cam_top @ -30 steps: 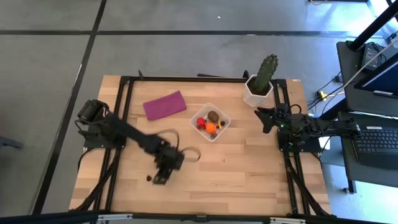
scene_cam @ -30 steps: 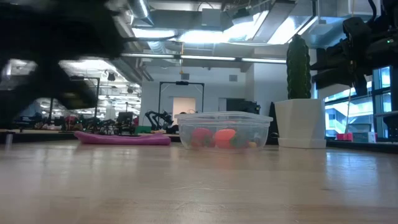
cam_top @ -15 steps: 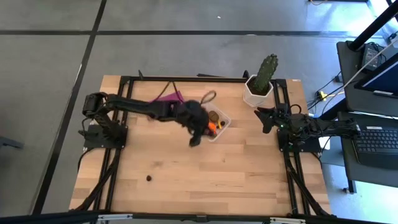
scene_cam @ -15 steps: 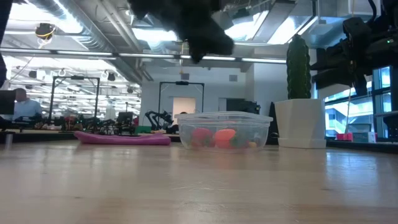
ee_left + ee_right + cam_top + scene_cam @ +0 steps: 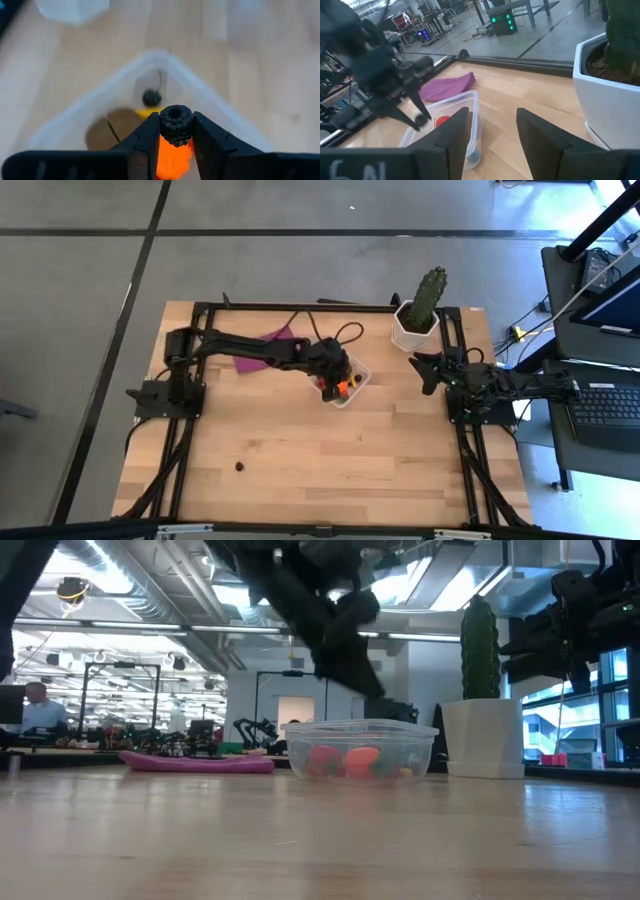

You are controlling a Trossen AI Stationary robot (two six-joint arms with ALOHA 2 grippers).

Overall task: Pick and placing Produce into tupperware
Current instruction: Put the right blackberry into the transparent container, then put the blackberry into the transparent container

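The clear tupperware (image 5: 361, 368) stands at the table's far middle and holds an orange ball (image 5: 172, 159), a brown oval (image 5: 102, 131), a dark berry (image 5: 149, 97), a yellow piece and red strawberries (image 5: 322, 760). My left gripper (image 5: 331, 380) hangs above the tupperware, shut on a dark berry (image 5: 176, 122). It also shows in the low view (image 5: 345, 635) and the right wrist view (image 5: 420, 117). Another dark berry (image 5: 240, 466) lies on the wood near the front left. My right gripper (image 5: 492, 145) waits open at the table's right side (image 5: 425, 372). My left gripper pinches the dark berry's two sides (image 5: 163, 125) between its two fingertips. The fingers slant down from the table's left. The berry is lifted clear, above the inside of the tupperware (image 5: 210, 97).
A green cactus in a white pot (image 5: 418, 312) stands at the far right, beside the tupperware. A flat purple cloth (image 5: 270, 338) lies at the far left of the tupperware, partly under my left arm. Bare wood (image 5: 380, 450) spreads across the near half.
My left gripper has risen from the table's near left, beside the berry lying there, and swung toward the far right to above the tupperware, carrying a dark berry. The berry on the wood has stayed where it was.
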